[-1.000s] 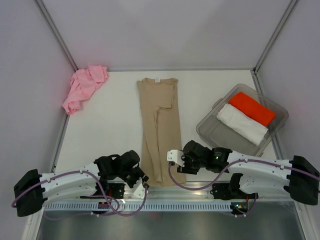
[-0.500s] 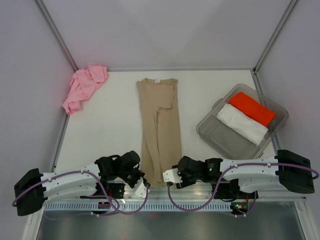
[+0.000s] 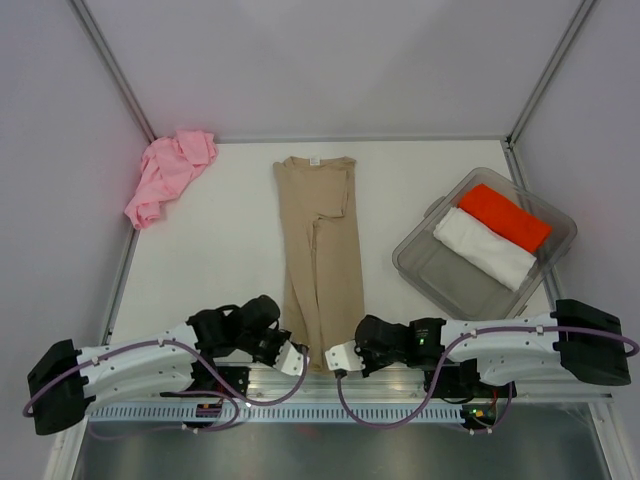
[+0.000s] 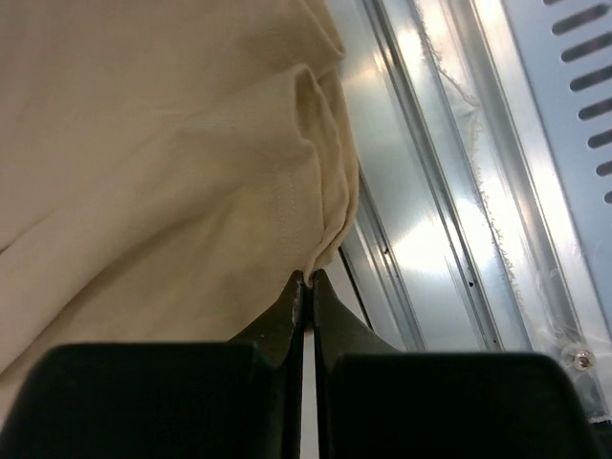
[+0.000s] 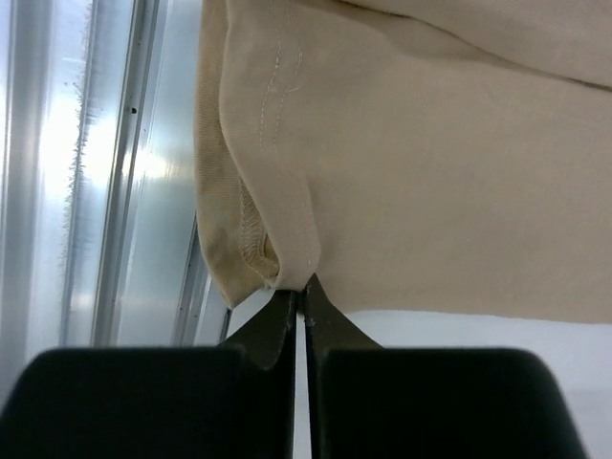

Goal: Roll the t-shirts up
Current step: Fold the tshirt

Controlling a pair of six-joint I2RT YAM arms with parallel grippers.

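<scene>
Since both pinch narrow on its near hem, L gripper (image 4: 304, 279) & R gripper (image 5: 298, 287) each hold a bottom corner of the tan t-shirt (image 3: 318, 240), lying folded lengthwise mid table (image 3: 230, 260), collar at far end. Imo: lift corners level, roll fwd at equal pace, keep fabric taut so roll ends tight & straight.

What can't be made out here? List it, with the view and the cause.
- Top view: near hem of the tan t-shirt, covered by the left gripper and right gripper.
- Wrist views: how much cloth each gripper pinches, hidden inside the shut jaws.
- Top view: collar and sleeves of the pink t-shirt, lost in its crumple.
- Top view: whether the red t-shirt and white t-shirt in the tub are rolled or folded; too small.
</scene>
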